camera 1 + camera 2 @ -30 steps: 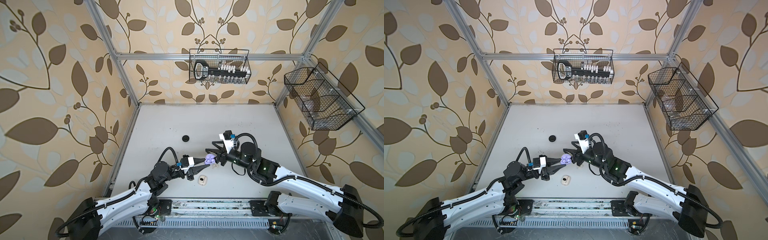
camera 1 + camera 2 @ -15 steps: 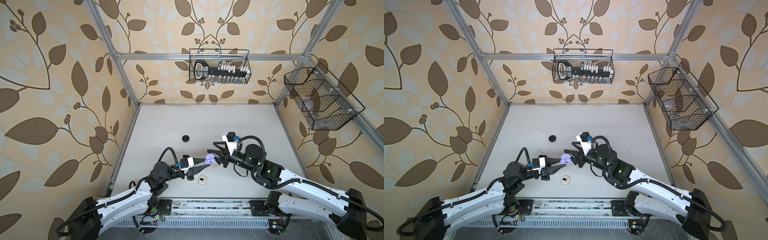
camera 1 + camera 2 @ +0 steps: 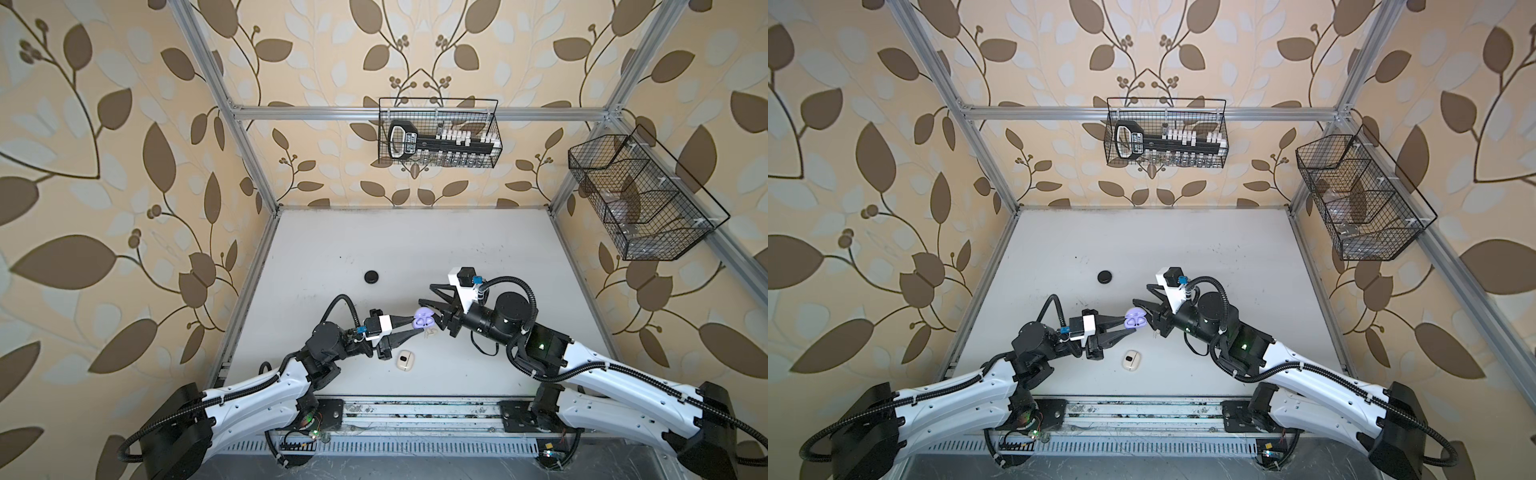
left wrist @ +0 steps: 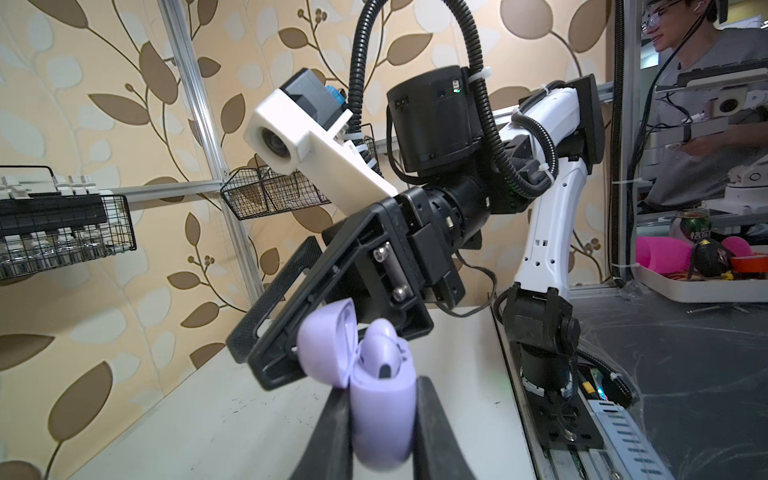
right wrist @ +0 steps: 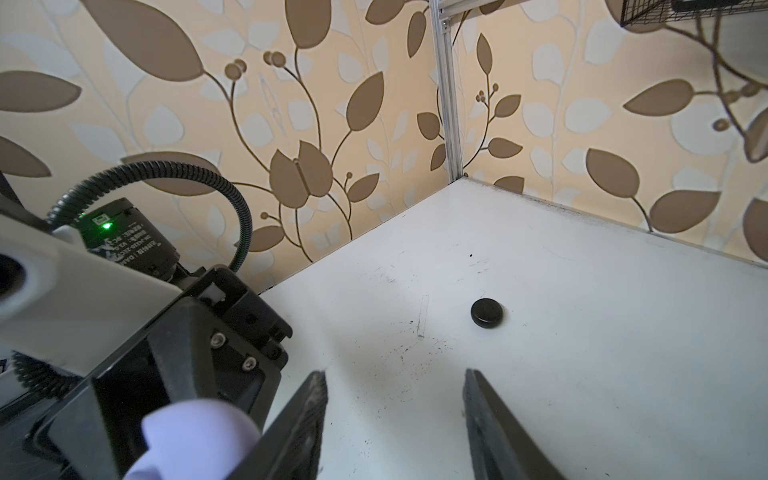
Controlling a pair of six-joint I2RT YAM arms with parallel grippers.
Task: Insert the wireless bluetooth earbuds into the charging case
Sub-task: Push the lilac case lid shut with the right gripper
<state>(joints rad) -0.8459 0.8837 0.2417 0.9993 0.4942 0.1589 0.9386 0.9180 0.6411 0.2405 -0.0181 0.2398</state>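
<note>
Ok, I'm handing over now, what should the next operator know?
Left gripper: shut on lavender case, lid open, a bud seated inside.
Right gripper: open, empty, beside that lid.
Cream case and black case lie on the table, apart from both grippers.
Done: at least one lavender bud in.
To do: check the second bud, shut the lid; other cases' contents unclear.

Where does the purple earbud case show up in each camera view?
Both top views: purple case mid-scene, held by the left gripper.
Left wrist: close up between the fingers, lid open.
Right wrist: blurred purple lump beside a finger.
Shared landmark: black disc on the table; absent from left wrist.
</note>
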